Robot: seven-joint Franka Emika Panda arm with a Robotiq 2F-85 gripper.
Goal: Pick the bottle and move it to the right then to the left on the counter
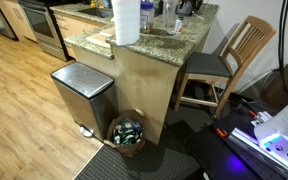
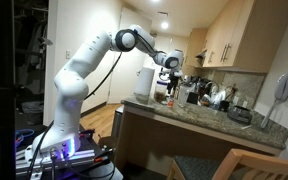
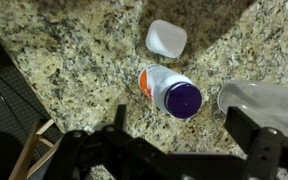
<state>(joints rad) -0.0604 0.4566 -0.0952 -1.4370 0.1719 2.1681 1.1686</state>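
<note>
Wrist view: pincer (image 3: 179,128) apart, fingers wide at either side, gripping nothing. Bottle (image 3: 169,90) rests on speckled granite table (image 3: 74,50), purple cap toward camera, white body w/ orange label. It sits just ahead of the gap, clear of both fingers. White tub (image 3: 166,38) near, beyond bottle. Clear container (image 3: 269,100) just beside the bottle. Exterior view: paper towel roll (image 1: 126,20) upright at table end; steel bin (image 1: 82,95) on floor below.
</note>
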